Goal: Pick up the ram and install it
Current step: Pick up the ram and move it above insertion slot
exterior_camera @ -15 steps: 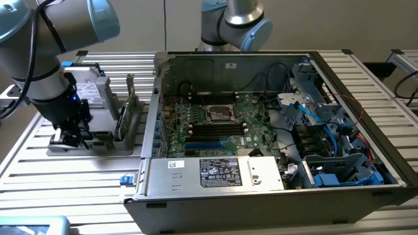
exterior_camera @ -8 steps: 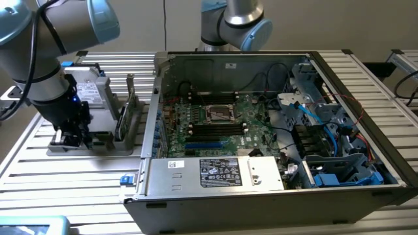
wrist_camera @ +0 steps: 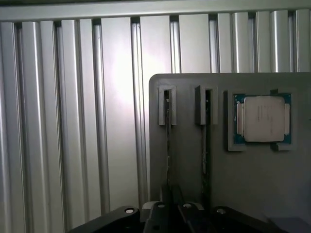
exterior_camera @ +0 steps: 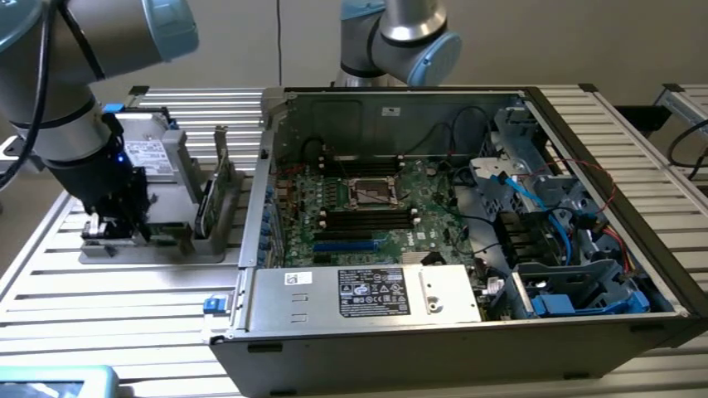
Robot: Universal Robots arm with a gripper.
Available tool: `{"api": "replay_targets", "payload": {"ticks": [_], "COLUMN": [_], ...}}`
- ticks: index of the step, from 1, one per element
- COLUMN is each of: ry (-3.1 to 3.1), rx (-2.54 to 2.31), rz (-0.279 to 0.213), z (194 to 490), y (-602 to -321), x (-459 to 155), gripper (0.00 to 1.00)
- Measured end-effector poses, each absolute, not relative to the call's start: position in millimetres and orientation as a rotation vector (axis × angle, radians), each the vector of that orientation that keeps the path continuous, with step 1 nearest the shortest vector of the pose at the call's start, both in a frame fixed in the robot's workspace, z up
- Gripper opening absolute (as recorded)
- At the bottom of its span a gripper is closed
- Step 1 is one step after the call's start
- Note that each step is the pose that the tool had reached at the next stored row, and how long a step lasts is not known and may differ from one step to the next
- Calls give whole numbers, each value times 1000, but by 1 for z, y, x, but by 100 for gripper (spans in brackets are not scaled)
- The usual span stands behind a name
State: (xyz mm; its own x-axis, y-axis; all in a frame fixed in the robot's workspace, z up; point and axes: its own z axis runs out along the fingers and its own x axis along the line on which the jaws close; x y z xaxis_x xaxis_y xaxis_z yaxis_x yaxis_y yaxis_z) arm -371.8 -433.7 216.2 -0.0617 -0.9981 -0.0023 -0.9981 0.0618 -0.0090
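The ram point(wrist_camera: 168, 145) stands on edge in a slot of the grey holder point(wrist_camera: 243, 174), seen as a thin dark line. My gripper point(wrist_camera: 170, 208) is down over the stick's middle, and its fingers look shut on it. A second stick point(wrist_camera: 205, 145) stands in the neighbouring slot. In the exterior view my gripper point(exterior_camera: 111, 232) reaches down onto the holder point(exterior_camera: 166, 250), at the view's left beside the open computer case point(exterior_camera: 443, 332). The motherboard point(exterior_camera: 366, 207) lies inside with its long black slots point(exterior_camera: 366, 220).
A processor chip point(wrist_camera: 263, 119) rests in a pocket of the holder. Green boards point(exterior_camera: 207, 207) stand upright in the holder near the case wall. A second robot arm point(exterior_camera: 399, 41) rises behind the case. Cables and blue drive bays point(exterior_camera: 575, 298) fill the case's right side.
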Motion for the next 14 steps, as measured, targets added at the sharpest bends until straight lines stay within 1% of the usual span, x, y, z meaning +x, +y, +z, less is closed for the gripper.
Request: {"api": "replay_targets", "payload": {"ticks": [14], "ry": [2278], "rx": [-2154], "rz": [-12], "z": [279], "y": [-434], "x": [-373], "gripper": [13]}}
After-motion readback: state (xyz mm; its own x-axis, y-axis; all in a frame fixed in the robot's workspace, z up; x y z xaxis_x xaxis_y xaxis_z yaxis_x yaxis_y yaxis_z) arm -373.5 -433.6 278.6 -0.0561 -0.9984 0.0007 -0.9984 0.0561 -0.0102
